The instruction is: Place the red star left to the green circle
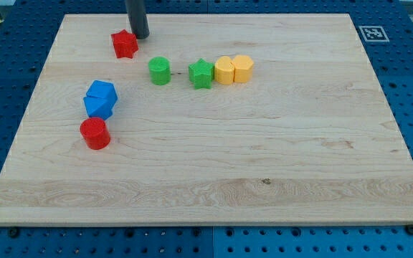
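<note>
While the dark rod comes down from the upper edge of the frame, my tip (pixel 141 36) rests on the wooden counter (pixel 264 158) in the upper left, just to the right of and slightly above the red star (pixel 124 44), so close that contact cannot be ruled in or out. No jaws exist on this arm, so nothing is open, closed or gripped. Right of and below the star, a little apart, stands the green cylinder (pixel 159 71), the circle of the task; the star already lies toward its upper left. Further right in the same row come the green star (pixel 201 74) and then two yellow blocks, the left yellow block (pixel 224 71) touching the right yellow block (pixel 242 68). Lower left, two blue blocks (pixel 100 99) sit pressed together, with a red cylinder (pixel 95 133) just below them. A black-and-white square marker tag (pixel 372 33) lies beyond the counter's upper right corner; no readable lettering appears.
</note>
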{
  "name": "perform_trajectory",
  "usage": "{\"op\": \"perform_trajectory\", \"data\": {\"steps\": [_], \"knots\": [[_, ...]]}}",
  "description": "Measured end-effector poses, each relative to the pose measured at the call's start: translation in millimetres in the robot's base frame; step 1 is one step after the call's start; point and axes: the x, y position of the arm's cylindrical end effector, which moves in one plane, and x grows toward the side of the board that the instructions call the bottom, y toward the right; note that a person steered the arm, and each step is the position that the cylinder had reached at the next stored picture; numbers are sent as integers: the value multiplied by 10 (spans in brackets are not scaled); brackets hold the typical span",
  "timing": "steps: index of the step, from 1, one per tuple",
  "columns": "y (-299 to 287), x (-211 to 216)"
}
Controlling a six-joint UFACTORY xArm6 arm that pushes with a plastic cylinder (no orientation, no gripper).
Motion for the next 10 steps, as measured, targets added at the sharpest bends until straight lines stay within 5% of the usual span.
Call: {"op": "perform_trajectory", "data": {"steps": [10], "knots": [[-351,478]]}}
